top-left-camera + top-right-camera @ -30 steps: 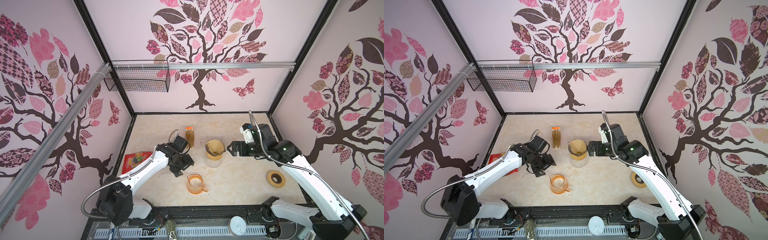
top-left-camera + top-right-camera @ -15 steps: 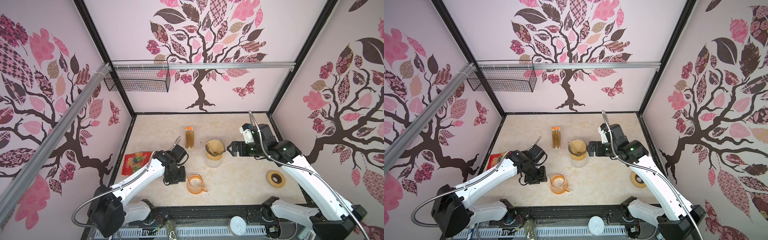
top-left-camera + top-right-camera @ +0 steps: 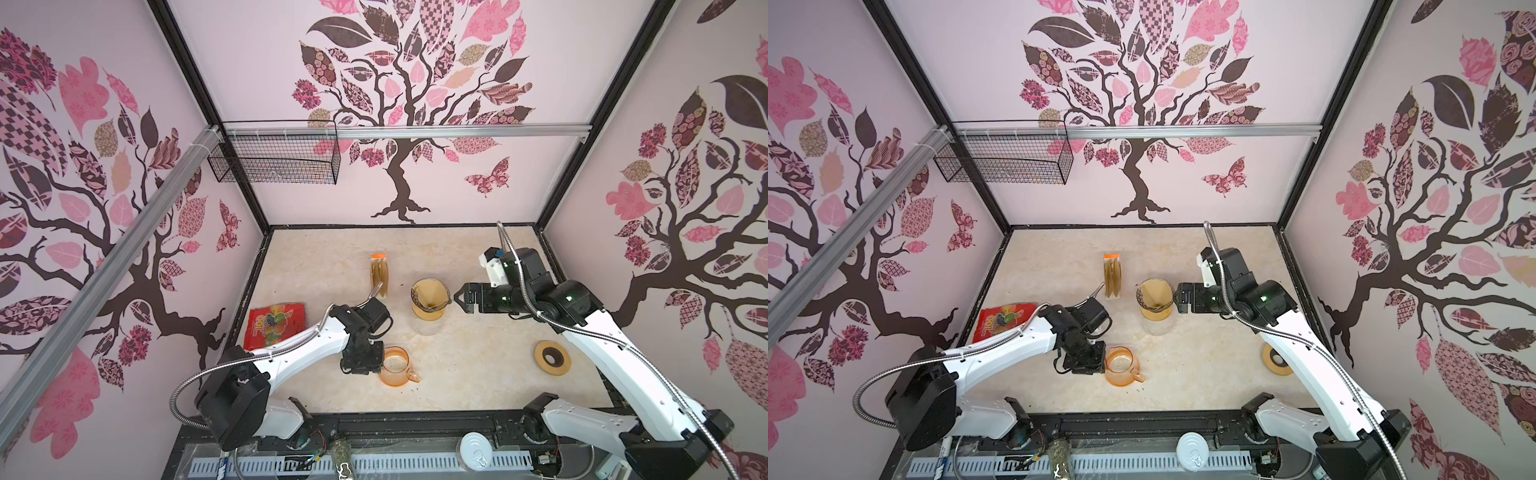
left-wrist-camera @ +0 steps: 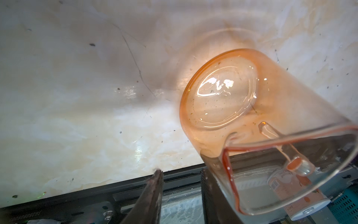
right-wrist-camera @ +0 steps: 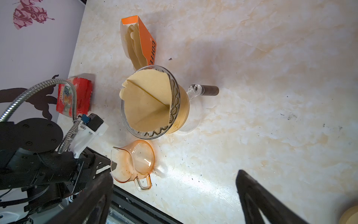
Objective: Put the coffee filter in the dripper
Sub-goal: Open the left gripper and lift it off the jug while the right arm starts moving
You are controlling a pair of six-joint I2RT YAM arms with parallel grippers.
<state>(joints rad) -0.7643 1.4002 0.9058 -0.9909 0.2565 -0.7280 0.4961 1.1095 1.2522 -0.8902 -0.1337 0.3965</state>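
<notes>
Mid-table, brown paper filter (image 5: 147, 100) in clear glass dripper (image 5: 175, 97), right gripper (image 3: 460, 300) spread wide beside it, left gripper (image 4: 181, 171) partly apart at orange translucent pitcher (image 4: 222, 93), contact unclear.

Your left arm (image 3: 291, 353) and right arm (image 3: 615, 353) have white shells, black joints and a ribbed steel hose (image 5: 38, 85) each. Left pincer (image 4: 180, 174) and right pincer (image 5: 174, 173) are black. A green light (image 3: 572, 297) glows on the right arm, at 3 o'clock in both top views.
</notes>
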